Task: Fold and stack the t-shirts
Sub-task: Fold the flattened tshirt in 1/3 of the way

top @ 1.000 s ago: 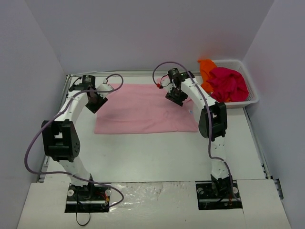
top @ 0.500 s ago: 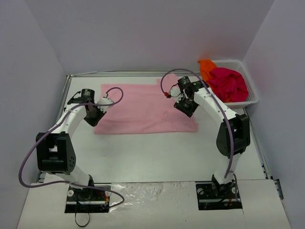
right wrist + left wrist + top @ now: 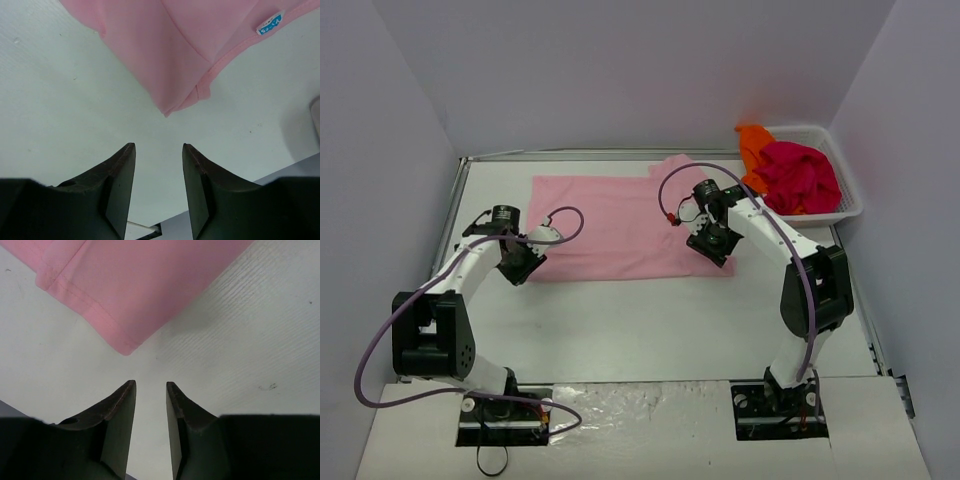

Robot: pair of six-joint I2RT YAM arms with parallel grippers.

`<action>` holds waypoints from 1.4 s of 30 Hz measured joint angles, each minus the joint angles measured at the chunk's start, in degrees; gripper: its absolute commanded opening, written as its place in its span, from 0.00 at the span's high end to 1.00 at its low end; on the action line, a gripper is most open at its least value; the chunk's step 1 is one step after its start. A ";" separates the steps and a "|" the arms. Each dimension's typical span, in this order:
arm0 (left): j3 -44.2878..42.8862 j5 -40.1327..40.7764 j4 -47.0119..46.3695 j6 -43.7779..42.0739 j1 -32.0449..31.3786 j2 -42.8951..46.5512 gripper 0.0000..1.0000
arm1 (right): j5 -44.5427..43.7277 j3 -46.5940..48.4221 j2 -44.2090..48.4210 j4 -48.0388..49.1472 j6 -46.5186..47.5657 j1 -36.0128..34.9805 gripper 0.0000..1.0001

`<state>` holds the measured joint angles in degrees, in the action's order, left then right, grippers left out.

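In the top external view, a light pink t-shirt (image 3: 620,222) is seen spread flat as a folded oblong on the far half of the table (image 3: 640,325). The left arm (image 3: 470,268) is bent low with its head at the shirt's near left corner, and the right arm (image 3: 770,228) is lowered to the near right corner. A white mesh basket (image 3: 825,217) is set at the far right of the table, near the pink shirt but apart from it, with a magenta-red t-shirt (image 3: 800,175) and an orange t-shirt (image 3: 753,140) heaped in it. A broad bare strip of table is seen between the pink shirt's near edge and the arm bases. In the left wrist view, the left fingers (image 3: 120,410) are parted by a narrow gap and nothing is held; the stitched corner lies just ahead of the tips, untouched. In the right wrist view, the right fingers (image 3: 117,175) are set somewhat wider apart and are empty; the shirt's corner lies just beyond them, and a small light blue label (image 3: 270,22) is seen at the far right.
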<state>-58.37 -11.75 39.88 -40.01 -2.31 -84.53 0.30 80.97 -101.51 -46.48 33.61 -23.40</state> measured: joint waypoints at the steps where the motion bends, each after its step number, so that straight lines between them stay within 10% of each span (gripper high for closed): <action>1: 0.35 0.02 -0.24 -0.39 0.00 0.00 0.70 | 0.00 0.00 -0.07 0.11 -0.26 0.00 0.61; 32: 2.54 1.73 -10.73 -5.92 -0.04 -9.79 0.64 | -2.19 3.48 -6.25 0.92 -3.02 0.00 0.58; 42: 1.38 2.54 -11.04 -5.92 -0.26 -11.15 0.96 | -2.56 3.48 -6.29 0.92 -2.99 0.00 0.58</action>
<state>-56.99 -9.21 28.84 -45.93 -2.57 -95.68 -2.26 84.44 -107.81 -45.56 30.61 -23.40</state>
